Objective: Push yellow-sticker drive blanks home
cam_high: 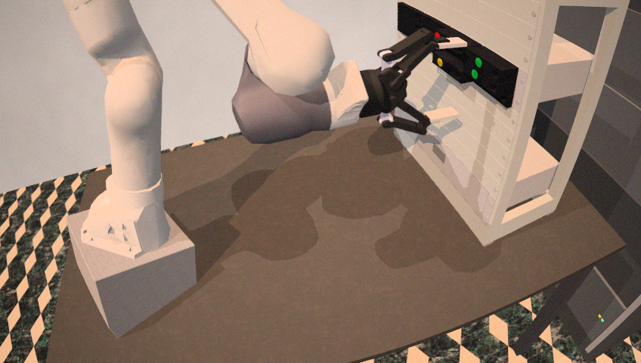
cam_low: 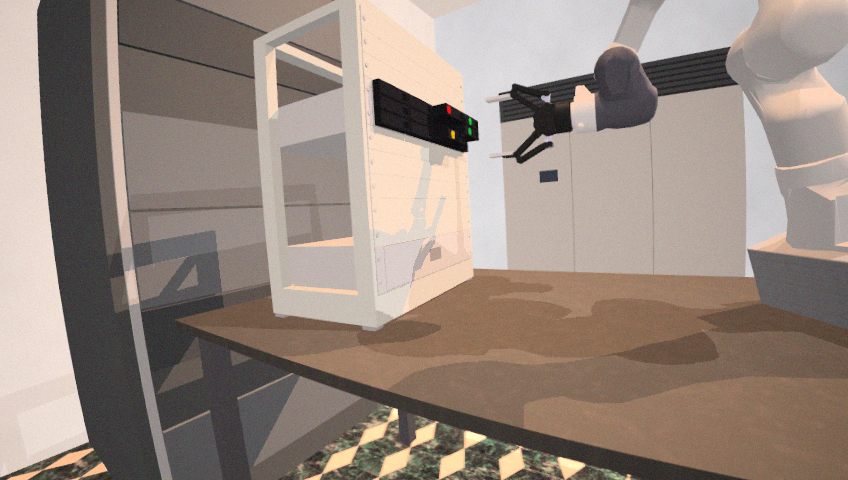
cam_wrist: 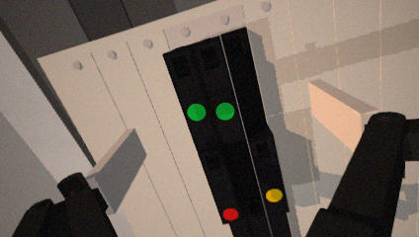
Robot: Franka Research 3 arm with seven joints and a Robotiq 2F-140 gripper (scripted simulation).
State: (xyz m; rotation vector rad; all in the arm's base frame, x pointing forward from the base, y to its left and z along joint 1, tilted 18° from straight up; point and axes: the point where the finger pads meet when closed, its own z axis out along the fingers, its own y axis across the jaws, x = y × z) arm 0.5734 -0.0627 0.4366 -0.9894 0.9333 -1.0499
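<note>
The black storage chassis (cam_high: pixel 458 54) sits high in the front of the cream rack (cam_high: pixel 503 116). Four blanks stand out of it. One carries a yellow sticker (cam_high: pixel 439 62), one a red sticker (cam_high: pixel 436 34), and two carry green stickers (cam_high: pixel 478 61) (cam_high: pixel 474 72). In the wrist view the yellow sticker (cam_wrist: pixel 274 195) is low, beside the red sticker (cam_wrist: pixel 230 214), and the two green stickers (cam_wrist: pixel 196 112) (cam_wrist: pixel 225 111) are above them. My gripper (cam_high: pixel 445 79) is open and empty, a short way in front of the chassis, its fingers apart from the blanks. It also shows in the exterior view (cam_low: pixel 493 127).
The rack stands at the table's right rear, with open shelves behind its front panel. The arm's base block (cam_high: pixel 130 274) stands at the table's front left. A grey cabinet (cam_high: pixel 593 310) stands on the floor beyond the table's right edge.
</note>
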